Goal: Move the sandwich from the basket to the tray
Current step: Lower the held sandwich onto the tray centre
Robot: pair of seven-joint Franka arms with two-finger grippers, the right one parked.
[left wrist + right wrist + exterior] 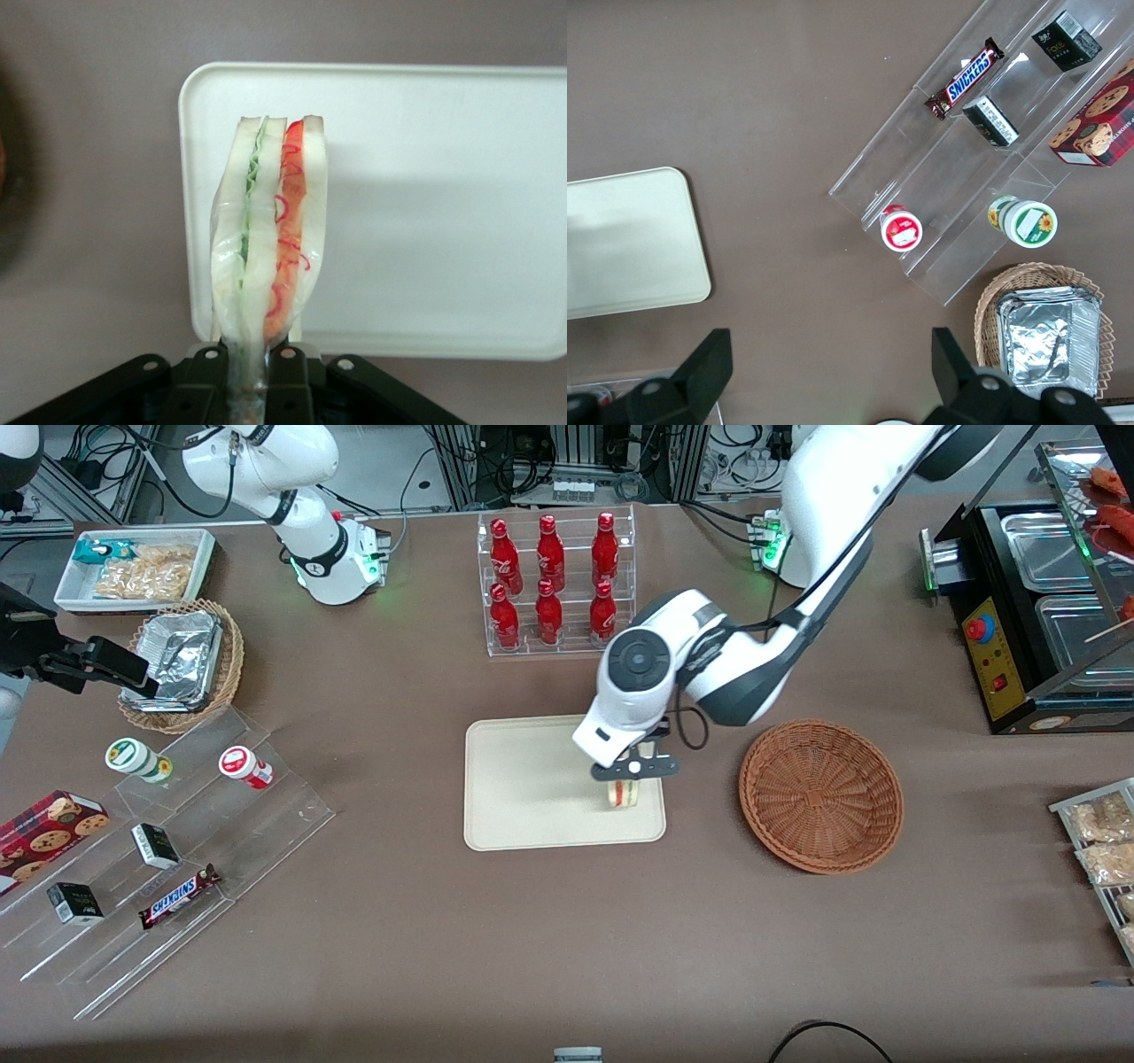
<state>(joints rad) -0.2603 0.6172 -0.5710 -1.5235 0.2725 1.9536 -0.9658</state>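
Note:
My left gripper (627, 781) hangs over the cream tray (523, 788), at the tray's edge nearest the reddish-brown wicker basket (821, 794). It is shut on the sandwich (624, 794), a wrapped wedge of white bread with green and red-orange layers. In the left wrist view the sandwich (268, 239) stands out from between the black fingers (294, 385), which pinch its wrapper end, with the tray (425, 204) below it. The basket holds nothing. The tray also shows in the right wrist view (629, 241).
A clear rack of red bottles (554, 580) stands farther from the camera than the tray. A clear stepped stand (151, 850) with snacks and a tan basket with a foil container (182, 664) lie toward the parked arm's end. A black food warmer (1036, 602) stands toward the working arm's end.

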